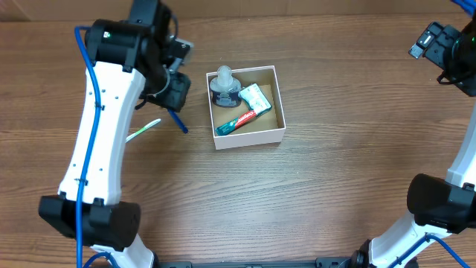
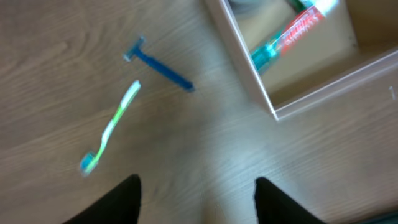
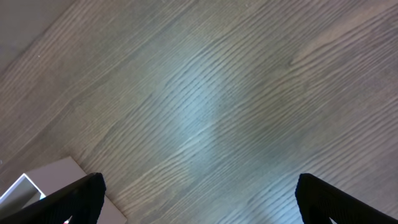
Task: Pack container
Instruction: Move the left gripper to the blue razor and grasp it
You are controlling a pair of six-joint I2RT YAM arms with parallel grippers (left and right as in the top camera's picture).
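Observation:
The container [image 1: 280, 99], a white cardboard box with a brown inside, sits mid-table and holds a dark jar with a clear lid [image 1: 224, 86], a toothpaste tube [image 1: 239, 121] and a small white packet [image 1: 255, 97]. A blue razor [image 1: 178, 119] and a green-white toothbrush [image 1: 143, 130] lie on the table left of it. My left gripper [image 2: 198, 202] is open and empty above the table, with the razor [image 2: 160, 67], toothbrush [image 2: 112, 127] and box corner [image 2: 273, 109] ahead of it. My right gripper [image 3: 199, 202] is open and empty at the far right, high over bare wood.
The table is wood-grained. The left arm's white links [image 1: 100, 141] stretch over the table's left side. A corner of the box [image 3: 37, 183] shows at the lower left of the right wrist view.

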